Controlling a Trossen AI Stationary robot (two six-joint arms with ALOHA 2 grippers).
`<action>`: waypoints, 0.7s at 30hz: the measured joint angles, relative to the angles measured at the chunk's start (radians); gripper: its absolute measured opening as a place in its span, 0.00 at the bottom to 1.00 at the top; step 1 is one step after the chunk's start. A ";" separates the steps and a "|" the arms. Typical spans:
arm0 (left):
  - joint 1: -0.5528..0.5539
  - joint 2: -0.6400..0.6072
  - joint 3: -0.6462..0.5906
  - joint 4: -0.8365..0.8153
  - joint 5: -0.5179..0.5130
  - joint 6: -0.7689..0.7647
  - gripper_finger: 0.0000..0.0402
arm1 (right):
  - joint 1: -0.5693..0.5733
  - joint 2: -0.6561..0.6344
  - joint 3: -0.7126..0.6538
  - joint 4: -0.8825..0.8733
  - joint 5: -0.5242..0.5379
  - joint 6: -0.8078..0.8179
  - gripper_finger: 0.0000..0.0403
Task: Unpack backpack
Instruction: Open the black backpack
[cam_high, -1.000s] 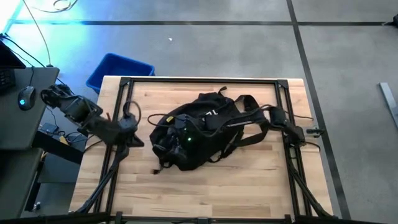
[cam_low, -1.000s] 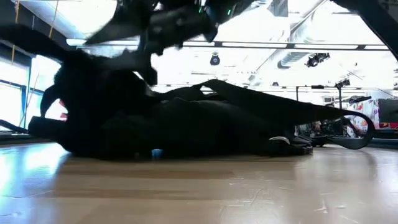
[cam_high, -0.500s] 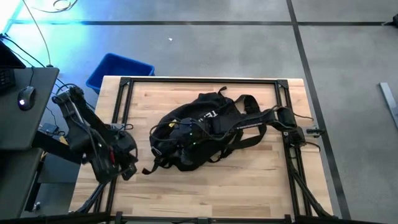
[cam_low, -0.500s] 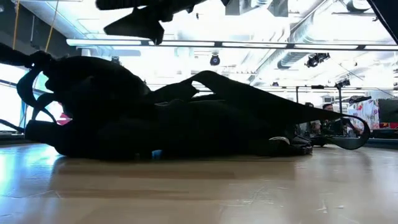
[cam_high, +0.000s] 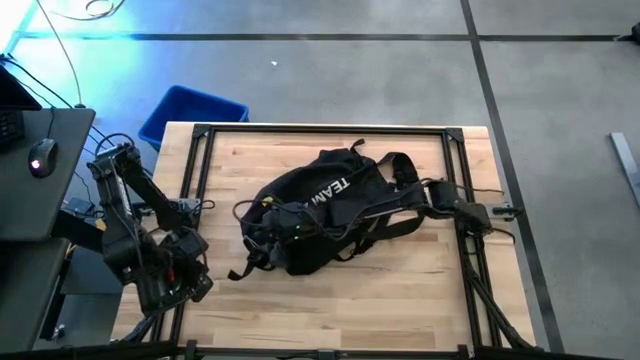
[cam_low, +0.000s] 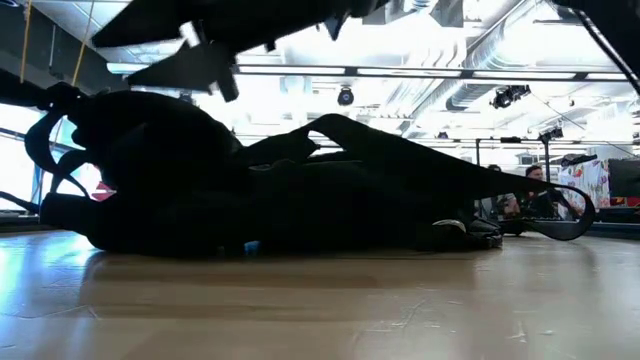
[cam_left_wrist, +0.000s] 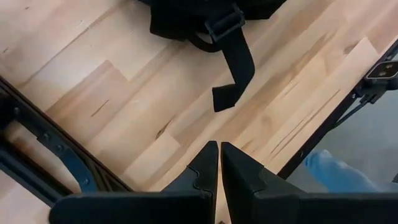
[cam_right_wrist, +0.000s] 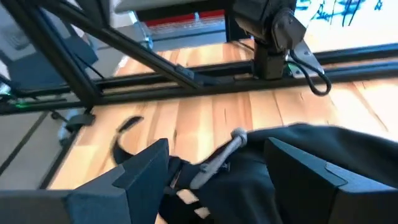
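High view: my left gripper (cam_high: 205, 283), fingers pressed together on nothing, sits at the table's (cam_high: 400, 300) 8 o'clock edge, apart from the backpack (cam_high: 320, 215). Backpack lies flat mid-table, a loose strap (cam_left_wrist: 233, 74) trailing toward 7 o'clock. My right gripper (cam_high: 262, 215) is over the backpack's 9 o'clock end, fingers (cam_right_wrist: 134, 171) spread wide, holding nothing I can make out.

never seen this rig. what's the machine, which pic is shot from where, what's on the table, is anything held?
Two dark robot arms work at a wooden table. One picture looks straight down, one looks level across the tabletop, and two come from cameras on the arms' wrists. A black backpack lies on its side mid-table, straps spread out. The left claw is shut and empty at the table's left edge. The right claw is open over the backpack, with a silvery zipper pull between its fingers, not gripped.
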 joint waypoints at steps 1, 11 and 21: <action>-0.003 0.000 0.000 -0.001 -0.008 0.000 0.00 | 0.002 0.025 0.034 -0.009 0.007 0.000 0.61; -0.008 0.000 0.000 -0.002 -0.044 0.026 0.00 | 0.002 0.275 0.489 -0.468 0.138 0.001 0.46; -0.008 0.000 0.000 -0.015 -0.150 0.063 0.00 | 0.016 0.240 0.485 -0.517 0.140 0.111 0.02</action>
